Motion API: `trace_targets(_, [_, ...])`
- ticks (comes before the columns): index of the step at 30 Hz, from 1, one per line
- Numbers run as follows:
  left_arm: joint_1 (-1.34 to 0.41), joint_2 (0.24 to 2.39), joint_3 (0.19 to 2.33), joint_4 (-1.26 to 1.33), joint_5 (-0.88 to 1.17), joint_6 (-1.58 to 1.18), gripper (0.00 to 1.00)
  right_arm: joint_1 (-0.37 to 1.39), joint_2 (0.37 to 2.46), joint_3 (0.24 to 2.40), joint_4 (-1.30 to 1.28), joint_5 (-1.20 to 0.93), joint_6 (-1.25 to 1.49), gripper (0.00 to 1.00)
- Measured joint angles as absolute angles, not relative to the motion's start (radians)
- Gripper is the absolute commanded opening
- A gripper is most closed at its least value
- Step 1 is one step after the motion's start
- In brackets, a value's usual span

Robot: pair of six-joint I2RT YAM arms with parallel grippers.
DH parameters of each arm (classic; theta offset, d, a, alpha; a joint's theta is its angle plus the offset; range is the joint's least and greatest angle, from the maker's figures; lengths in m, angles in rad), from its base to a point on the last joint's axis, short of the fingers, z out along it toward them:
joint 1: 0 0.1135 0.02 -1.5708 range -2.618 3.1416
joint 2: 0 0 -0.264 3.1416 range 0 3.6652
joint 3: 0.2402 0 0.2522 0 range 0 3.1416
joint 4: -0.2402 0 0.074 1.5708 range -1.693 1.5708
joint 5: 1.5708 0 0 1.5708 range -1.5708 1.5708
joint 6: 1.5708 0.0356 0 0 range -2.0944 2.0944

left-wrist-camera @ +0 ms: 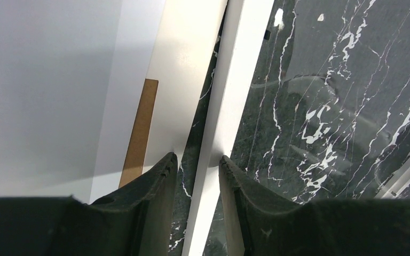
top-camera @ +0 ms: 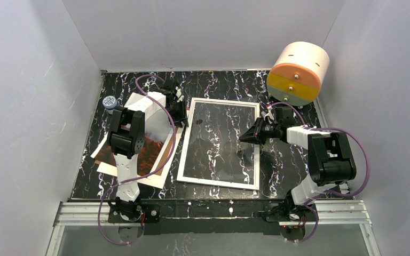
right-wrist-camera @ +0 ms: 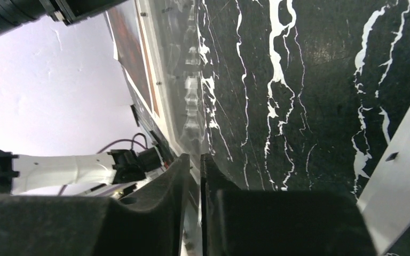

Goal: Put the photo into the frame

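The photo [top-camera: 150, 151] is being supported flat by the table [top-camera: 229, 82], just left of the frame [top-camera: 219, 144] and partly under the left arm, not yet inserted. The frame's far-left rim is being straddled by the left gripper [left-wrist-camera: 196, 160], jaws partly open with slack showing, seemingly to steady it. Its clear pane is being hovered over by the right gripper [right-wrist-camera: 195, 159], jaws a slit apart; whether anything is being pinched cannot be told. Being counted: one photo, one frame, one drum [top-camera: 298, 72], two grippers.
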State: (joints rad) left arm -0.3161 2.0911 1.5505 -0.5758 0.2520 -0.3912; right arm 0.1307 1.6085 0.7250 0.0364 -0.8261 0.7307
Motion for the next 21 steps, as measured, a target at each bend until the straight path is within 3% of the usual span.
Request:
trace_targets(3, [-0.316,2.091,1.549,-0.573,0.257,-0.394,0.33,0.131,1.607,0.719,0.064,-0.83,0.748,0.01])
trace_targets(21, [-0.315,2.091,1.546,-0.556,0.274,-0.399,0.16,0.131,1.499,0.703,0.267,-0.963,0.896,0.01])
